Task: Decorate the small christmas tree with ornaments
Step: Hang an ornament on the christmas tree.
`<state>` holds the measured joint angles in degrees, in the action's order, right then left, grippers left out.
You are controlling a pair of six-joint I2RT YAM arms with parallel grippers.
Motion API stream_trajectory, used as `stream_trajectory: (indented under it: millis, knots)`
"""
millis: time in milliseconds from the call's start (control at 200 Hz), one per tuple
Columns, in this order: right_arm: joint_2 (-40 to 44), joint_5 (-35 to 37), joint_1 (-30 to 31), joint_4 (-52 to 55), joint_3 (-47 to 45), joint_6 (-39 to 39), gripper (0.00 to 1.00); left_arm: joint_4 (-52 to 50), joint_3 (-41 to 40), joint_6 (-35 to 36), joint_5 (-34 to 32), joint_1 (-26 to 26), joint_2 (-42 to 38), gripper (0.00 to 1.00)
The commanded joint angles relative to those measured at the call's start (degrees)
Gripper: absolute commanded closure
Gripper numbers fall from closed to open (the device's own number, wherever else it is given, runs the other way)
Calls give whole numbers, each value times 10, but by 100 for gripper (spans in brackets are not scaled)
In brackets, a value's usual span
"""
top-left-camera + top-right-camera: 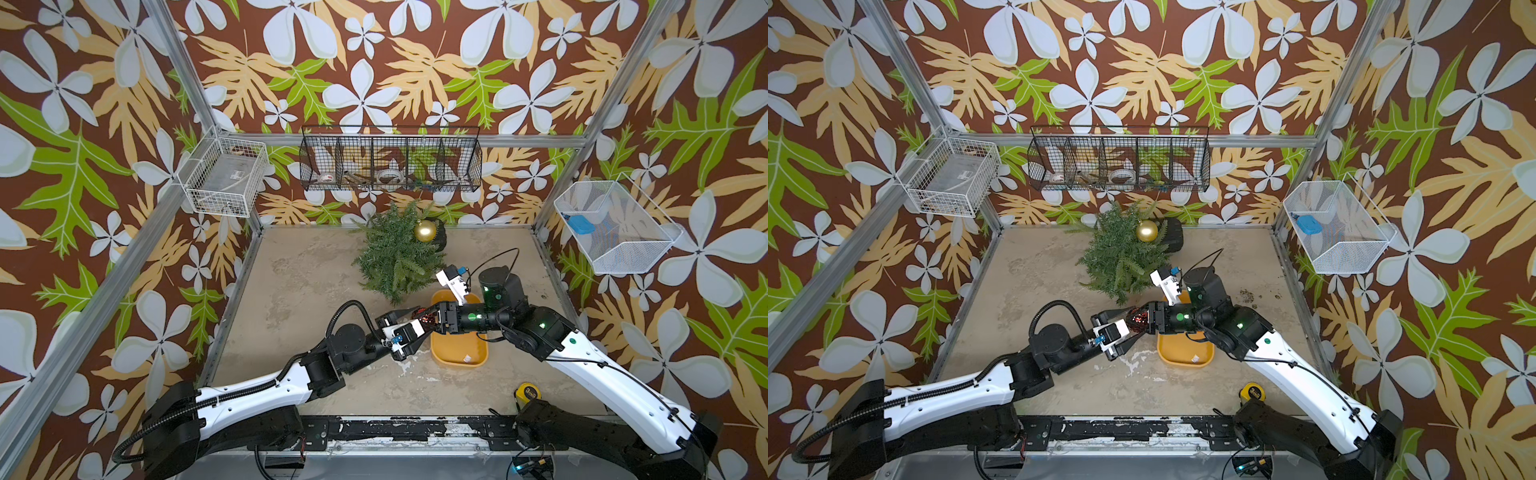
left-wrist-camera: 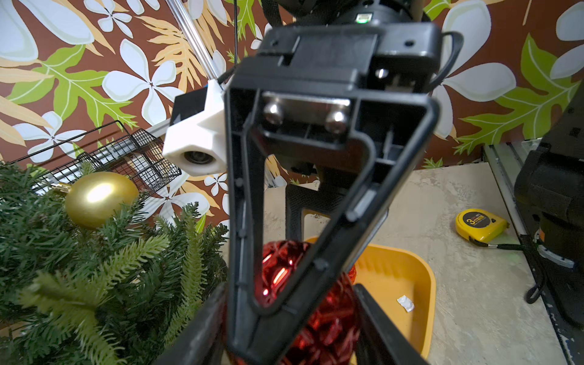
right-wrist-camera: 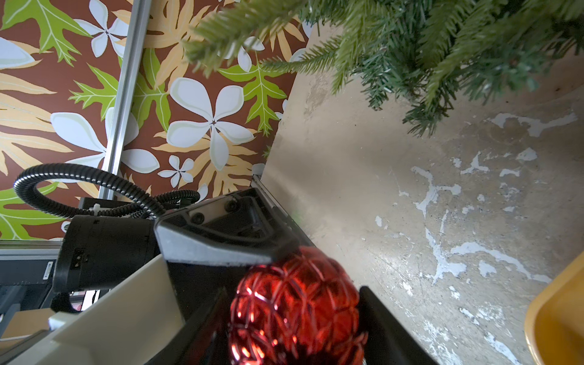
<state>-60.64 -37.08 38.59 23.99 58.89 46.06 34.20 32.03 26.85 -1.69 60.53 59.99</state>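
The small christmas tree (image 1: pixel 395 253) (image 1: pixel 1121 257) stands at the back middle of the table, with a shiny gold ornament (image 1: pixel 424 231) (image 2: pixel 98 197) resting in its branches near the black base. A faceted red ornament (image 1: pixel 424 319) (image 1: pixel 1138 322) (image 3: pixel 294 309) hangs in the air between tree and yellow tray (image 1: pixel 457 353). Both grippers meet on it. My left gripper (image 1: pixel 419 325) (image 2: pixel 290 331) comes from the left with its jaws against the ball's sides. From the right, my right gripper (image 1: pixel 430 317) (image 3: pixel 294 316) is closing on the same ball, one finger crossing the left wrist view.
A yellow tape measure (image 1: pixel 530 392) (image 2: pixel 480 224) lies at the front right. The tray holds another red ornament and a small white scrap (image 2: pixel 405 302). Tree branches (image 3: pixel 442 47) hang close beyond the held ball. A black wire basket (image 1: pixel 390 164) and white wire baskets (image 1: pixel 222 176) hang on the walls.
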Motion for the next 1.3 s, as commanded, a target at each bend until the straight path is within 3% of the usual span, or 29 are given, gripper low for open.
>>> stream_trajectory:
  millis: [0,275,470,661,761,1111,1291]
  knots:
    - [-1,-6,1,-13,-2,-4,34,4,5,-1,-13,0,0,46]
    - [-6,-7,1,-10,-1,-8,35,4,6,-1,-10,0,1,45]
    - [-3,-1,1,-6,3,-9,43,3,6,1,-10,0,-1,43]
    - [6,16,1,5,11,-17,45,5,1,-6,-15,0,-19,17]
    - [13,30,1,13,20,-28,45,9,-7,-18,-15,0,-46,12]
    - [53,132,1,35,74,-95,44,-16,-55,-118,-45,0,-184,11]
    - [76,145,1,8,84,-132,44,-74,-51,-175,-75,0,-218,11]
